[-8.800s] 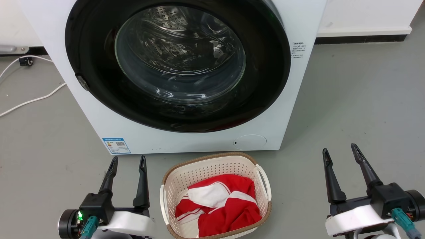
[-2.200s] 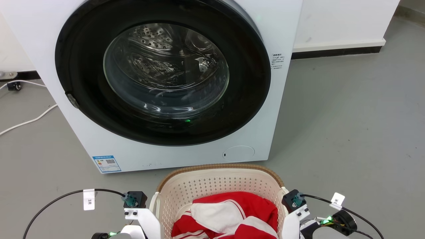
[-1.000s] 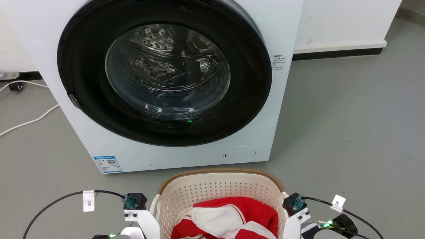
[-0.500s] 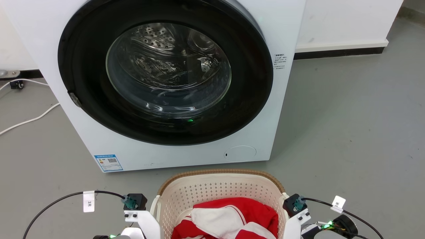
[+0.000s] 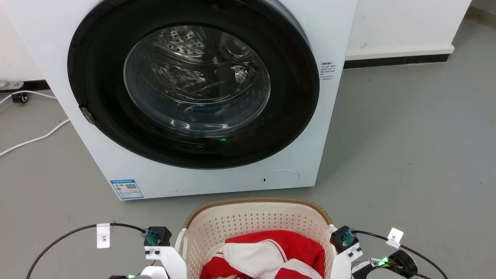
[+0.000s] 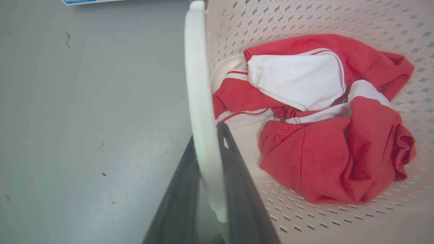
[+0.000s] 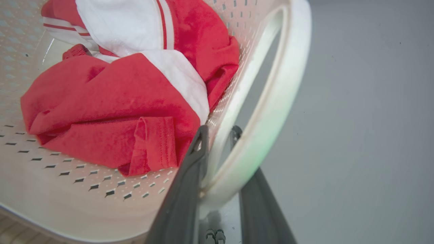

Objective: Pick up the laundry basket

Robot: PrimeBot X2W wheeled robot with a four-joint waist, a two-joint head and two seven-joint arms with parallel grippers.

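The left claw point(image 6: 207, 132) and the right claw point(image 7: 219, 128) are each squeezed tight on a white loop handle point(image 6: 196, 84) of the laundry basket point(image 5: 255, 221) between them, so the grab looks done, and only lifting seems left.

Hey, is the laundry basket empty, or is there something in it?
Not empty. The basket holds a crumpled red and white garment that covers much of its floor.
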